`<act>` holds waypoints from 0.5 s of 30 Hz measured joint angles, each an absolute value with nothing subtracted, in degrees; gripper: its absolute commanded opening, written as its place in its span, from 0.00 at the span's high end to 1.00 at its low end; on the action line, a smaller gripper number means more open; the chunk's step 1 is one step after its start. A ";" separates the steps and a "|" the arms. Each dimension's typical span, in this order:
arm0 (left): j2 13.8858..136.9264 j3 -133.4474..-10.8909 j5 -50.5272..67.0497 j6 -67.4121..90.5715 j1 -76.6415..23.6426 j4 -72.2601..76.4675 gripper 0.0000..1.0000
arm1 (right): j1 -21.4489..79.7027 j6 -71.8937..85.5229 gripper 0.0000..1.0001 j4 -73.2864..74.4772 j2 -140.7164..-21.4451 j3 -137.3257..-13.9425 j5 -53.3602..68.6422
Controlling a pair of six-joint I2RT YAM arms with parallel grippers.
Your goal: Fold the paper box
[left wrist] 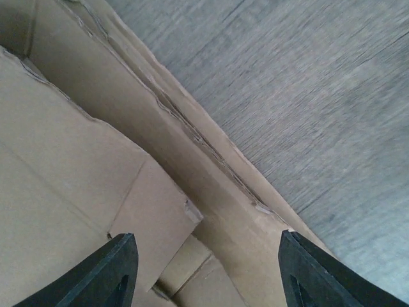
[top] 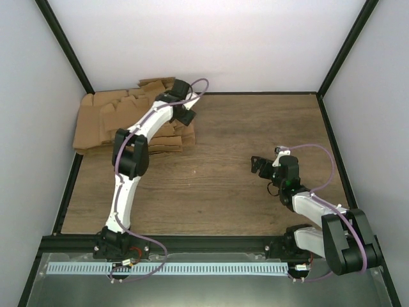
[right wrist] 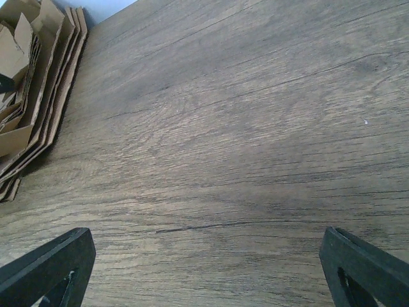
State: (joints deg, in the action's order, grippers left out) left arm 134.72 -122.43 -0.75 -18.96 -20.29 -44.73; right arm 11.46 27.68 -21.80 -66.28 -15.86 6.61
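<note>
Robot test cell, lab-style: white panel walls (top: 192, 38), black frame posts (top: 65, 45) box in wood-grain counter (top: 211, 192); left arm (top: 128, 166), right arm (top: 313, 208) bolted to metal rail (top: 166, 268); cardboard blank pile (top: 102, 121) under left tool (top: 186, 115).

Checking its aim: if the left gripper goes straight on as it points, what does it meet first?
Probably the cardboard pile: it fills the view ahead of the left gripper, though how close is unclear.
</note>
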 measured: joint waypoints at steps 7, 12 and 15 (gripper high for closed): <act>136.88 -122.45 -11.31 -17.39 -21.74 -42.83 0.40 | 11.49 27.68 0.00 -21.65 -66.28 -15.86 6.37; 136.88 -122.48 -16.10 -16.16 -21.32 -40.40 0.36 | 11.51 27.68 0.00 -21.58 -66.28 -15.86 6.33; 136.88 -122.48 -16.86 -15.92 -21.58 -39.48 0.30 | 11.51 27.68 0.00 -21.58 -66.28 -15.86 6.31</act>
